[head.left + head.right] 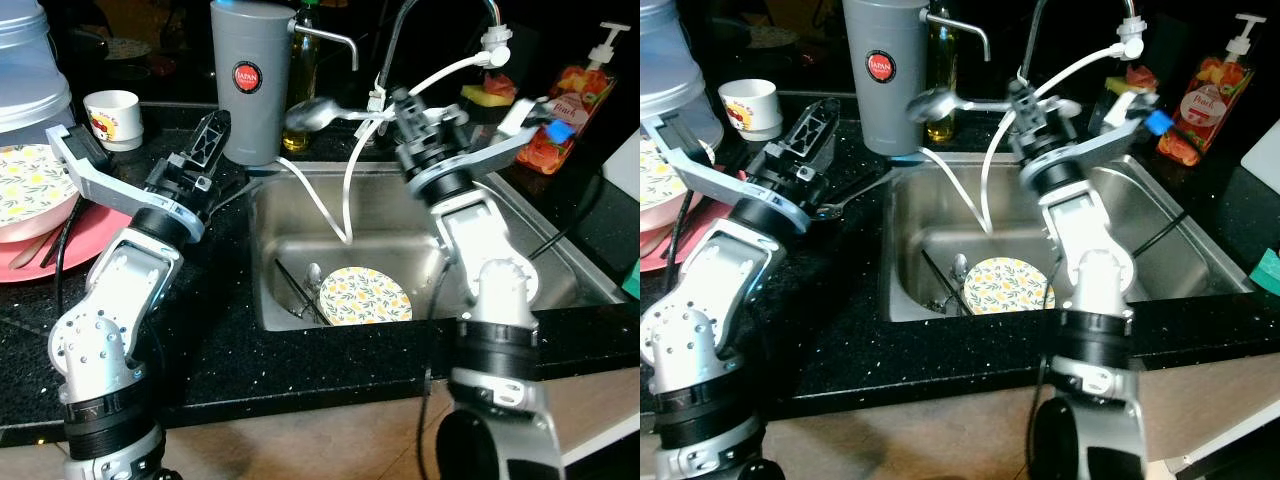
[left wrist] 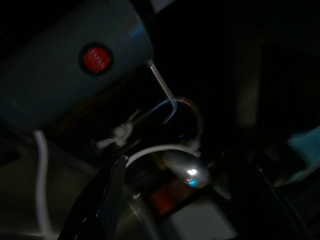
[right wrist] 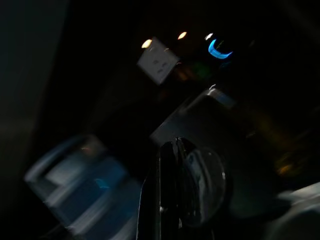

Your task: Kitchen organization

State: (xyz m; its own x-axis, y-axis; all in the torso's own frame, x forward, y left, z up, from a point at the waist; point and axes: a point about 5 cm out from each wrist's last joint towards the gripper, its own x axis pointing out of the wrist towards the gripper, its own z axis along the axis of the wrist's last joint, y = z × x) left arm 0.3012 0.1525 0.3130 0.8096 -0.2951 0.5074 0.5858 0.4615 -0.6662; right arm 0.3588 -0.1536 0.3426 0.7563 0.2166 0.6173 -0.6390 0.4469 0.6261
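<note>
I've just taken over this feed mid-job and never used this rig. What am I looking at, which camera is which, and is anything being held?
You are driving a humanoid robot with two silver arms. The two bright pictures come from its head, looking down at a steel sink set in a black counter. The two dark pictures come from wrist cameras.

The right gripper holds a metal spoon above the sink, near the grey canister. The left gripper hovers over the counter beside that canister; whether its fingers are open is unclear.

A floral plate and cutlery lie in the sink. A cup and stacked plates sit at left.
</note>
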